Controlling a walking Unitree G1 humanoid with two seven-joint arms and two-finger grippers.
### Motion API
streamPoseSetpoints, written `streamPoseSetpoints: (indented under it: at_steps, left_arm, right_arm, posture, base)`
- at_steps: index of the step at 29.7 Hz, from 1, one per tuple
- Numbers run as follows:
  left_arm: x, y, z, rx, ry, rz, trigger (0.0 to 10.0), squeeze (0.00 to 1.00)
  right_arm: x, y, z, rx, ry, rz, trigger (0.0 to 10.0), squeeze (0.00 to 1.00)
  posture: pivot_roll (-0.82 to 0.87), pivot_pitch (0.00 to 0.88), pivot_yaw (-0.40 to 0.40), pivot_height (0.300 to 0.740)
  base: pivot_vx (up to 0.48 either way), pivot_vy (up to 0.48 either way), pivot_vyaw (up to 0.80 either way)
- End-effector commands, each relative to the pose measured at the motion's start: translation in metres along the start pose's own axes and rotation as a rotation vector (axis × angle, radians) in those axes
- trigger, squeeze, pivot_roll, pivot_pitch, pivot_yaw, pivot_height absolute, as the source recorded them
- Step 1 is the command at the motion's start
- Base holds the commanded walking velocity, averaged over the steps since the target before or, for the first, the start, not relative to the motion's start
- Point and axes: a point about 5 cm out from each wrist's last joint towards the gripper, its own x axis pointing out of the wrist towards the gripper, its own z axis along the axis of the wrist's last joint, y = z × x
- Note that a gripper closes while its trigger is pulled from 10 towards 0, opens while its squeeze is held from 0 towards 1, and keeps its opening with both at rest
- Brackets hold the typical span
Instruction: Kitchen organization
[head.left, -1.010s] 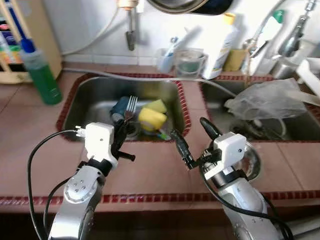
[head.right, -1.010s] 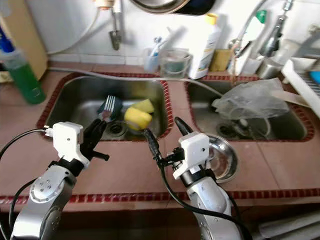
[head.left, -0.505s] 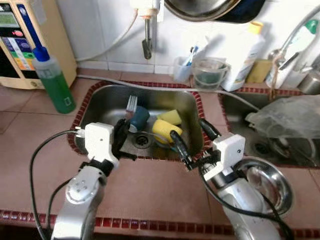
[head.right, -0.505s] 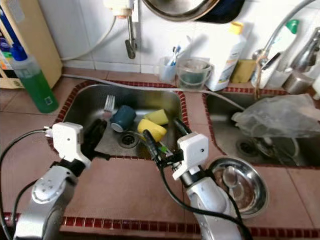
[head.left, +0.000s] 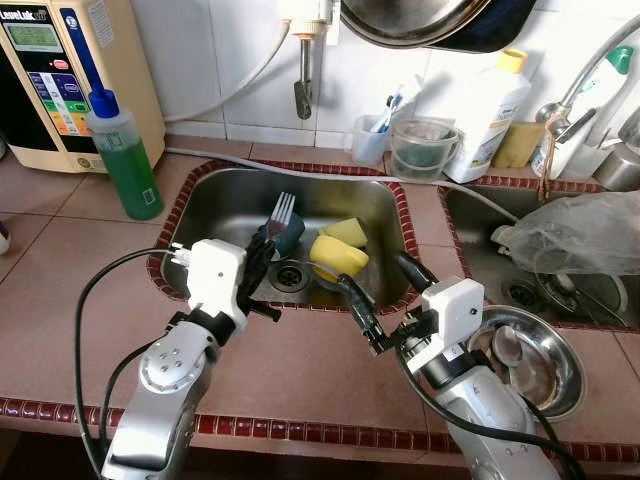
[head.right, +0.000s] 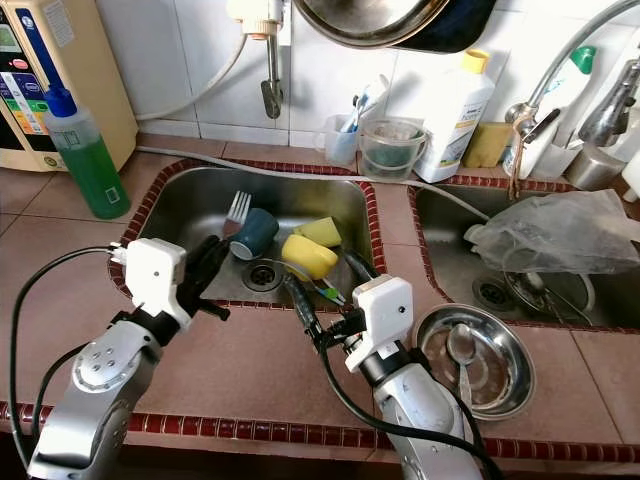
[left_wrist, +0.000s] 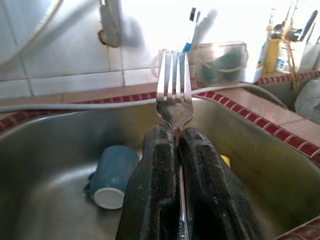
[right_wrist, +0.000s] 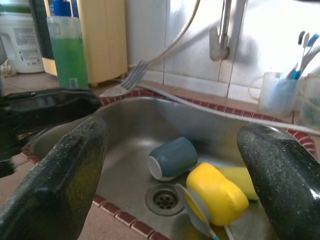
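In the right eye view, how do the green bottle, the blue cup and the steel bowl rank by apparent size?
1. steel bowl, though it sits nearer the camera
2. green bottle
3. blue cup

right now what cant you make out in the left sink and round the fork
- Fork handle: left wrist view, hidden between the left gripper fingers shut on it.
- Blue cup contents: its mouth faces away, inside out of view.
- Thin item under the yellow cup: eye views, mostly covered by the right gripper, which is open.
- Left sink near wall: hidden by both arms.
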Motion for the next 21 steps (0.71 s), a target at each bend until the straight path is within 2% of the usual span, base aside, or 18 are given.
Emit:
streamPoseSetpoints:
  at_steps: [1,6,21]
  left_arm:
    - [0.004,-0.002,0.000,0.017,-0.004,-0.025,10.0,0.00]
    - [0.014,0.002,0.000,0.042,-0.009,-0.038,10.0,0.00]
    - [0.032,0.013,-0.002,0.084,-0.017,-0.068,10.0,0.00]
  right_arm:
    - [-0.003,0.003,0.004,0.012,-0.007,0.011,10.0,0.00]
    - [-0.011,0.008,0.002,0.026,0.020,0.023,10.0,0.00]
    - [-0.036,0.016,0.005,0.033,0.076,0.022,10.0,0.00]
  posture:
    - [-0.05,0.114,-0.020,0.740]
    - [-0.07,0.130,-0.015,0.740]
    - [-0.11,0.196,-0.017,0.740]
  base:
    - [0.000,0.000,0.00]
    - [0.000,0.000,0.00]
    - [0.000,0.000,0.00]
